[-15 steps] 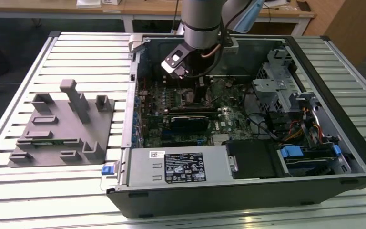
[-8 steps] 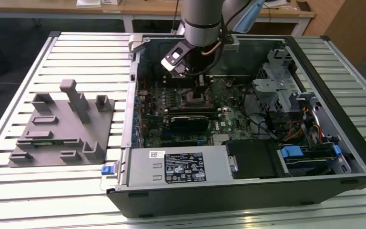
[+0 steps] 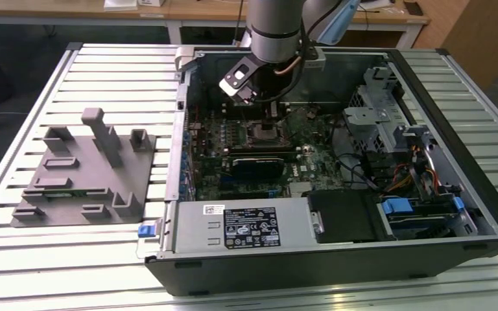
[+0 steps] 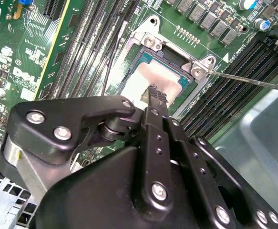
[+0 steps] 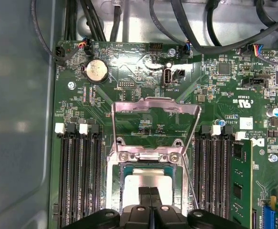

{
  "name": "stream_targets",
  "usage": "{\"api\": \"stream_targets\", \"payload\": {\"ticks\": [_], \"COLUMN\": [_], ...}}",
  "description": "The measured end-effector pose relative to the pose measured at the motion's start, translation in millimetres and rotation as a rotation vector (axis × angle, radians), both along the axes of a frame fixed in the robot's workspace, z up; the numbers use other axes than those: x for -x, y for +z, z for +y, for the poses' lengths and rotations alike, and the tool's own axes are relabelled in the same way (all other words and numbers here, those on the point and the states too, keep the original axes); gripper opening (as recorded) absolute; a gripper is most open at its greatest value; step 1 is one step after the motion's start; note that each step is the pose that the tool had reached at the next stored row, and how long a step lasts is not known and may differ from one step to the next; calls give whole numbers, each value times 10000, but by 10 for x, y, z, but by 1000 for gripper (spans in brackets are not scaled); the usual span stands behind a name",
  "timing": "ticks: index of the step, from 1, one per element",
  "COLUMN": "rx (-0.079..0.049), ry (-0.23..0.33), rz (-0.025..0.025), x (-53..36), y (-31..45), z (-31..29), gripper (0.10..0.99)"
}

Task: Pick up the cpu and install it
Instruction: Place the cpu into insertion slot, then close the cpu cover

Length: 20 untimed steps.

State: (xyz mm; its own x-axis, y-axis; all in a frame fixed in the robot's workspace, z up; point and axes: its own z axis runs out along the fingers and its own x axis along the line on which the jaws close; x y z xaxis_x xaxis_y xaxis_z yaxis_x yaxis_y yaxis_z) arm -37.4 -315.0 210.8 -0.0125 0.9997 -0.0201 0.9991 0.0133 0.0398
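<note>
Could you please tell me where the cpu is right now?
In both wrist views the cpu lies in the motherboard socket, directly under the gripper, between the two banks of memory slots.

We are watching the arm (image 3: pixel 275 32) reaching down into the open computer case (image 3: pixel 456 129), with its gripper (image 3: pixel 271 128) hanging over the black-framed socket (image 3: pixel 253 137) on the green motherboard (image 3: pixel 318 162). The grey fixture (image 3: pixel 85 175) is sitting on the slatted table (image 3: pixel 24 272), just beside the case on the exterior view's left.
</note>
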Motion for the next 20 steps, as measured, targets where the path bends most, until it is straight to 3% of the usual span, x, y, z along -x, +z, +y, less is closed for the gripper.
{"api": "stream_targets", "payload": {"ticks": [20], "rx": [1], "ry": [5], "rz": [0], "x": [0], "y": [41], "z": [-4], "gripper": [106]}}
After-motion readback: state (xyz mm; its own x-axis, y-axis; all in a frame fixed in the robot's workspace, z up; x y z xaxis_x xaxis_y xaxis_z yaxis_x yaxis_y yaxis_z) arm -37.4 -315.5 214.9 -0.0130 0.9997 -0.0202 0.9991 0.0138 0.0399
